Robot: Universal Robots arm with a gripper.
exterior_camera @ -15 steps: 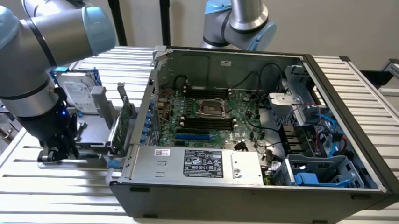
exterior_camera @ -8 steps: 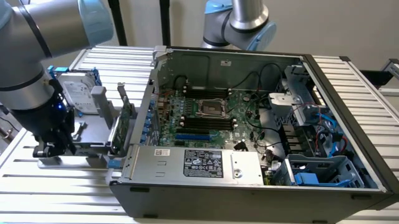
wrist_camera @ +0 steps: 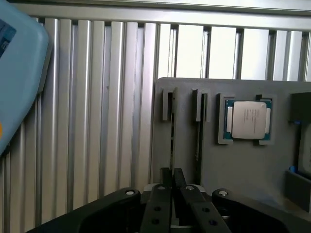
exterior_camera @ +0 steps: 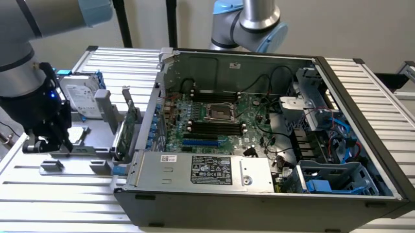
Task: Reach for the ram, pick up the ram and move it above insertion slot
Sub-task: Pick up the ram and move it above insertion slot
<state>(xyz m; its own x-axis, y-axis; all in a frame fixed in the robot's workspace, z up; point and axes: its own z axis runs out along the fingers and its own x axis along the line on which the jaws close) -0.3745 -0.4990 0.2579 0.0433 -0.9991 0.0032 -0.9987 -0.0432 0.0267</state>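
Currently the arm is reaching down at the exterior view's left, well apart from the open computer case, with bare slatted surface lying open beside the gray tray. Its tool is hovering clenched, fingers nearly meeting, lining up with the ram, seemingly standing edge-on in a tray groove.

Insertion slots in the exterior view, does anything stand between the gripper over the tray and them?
Yes. The upright green card on the tray and the case wall beside it stand between the gripper and the black slots. The top is open, so a path over them looks free.
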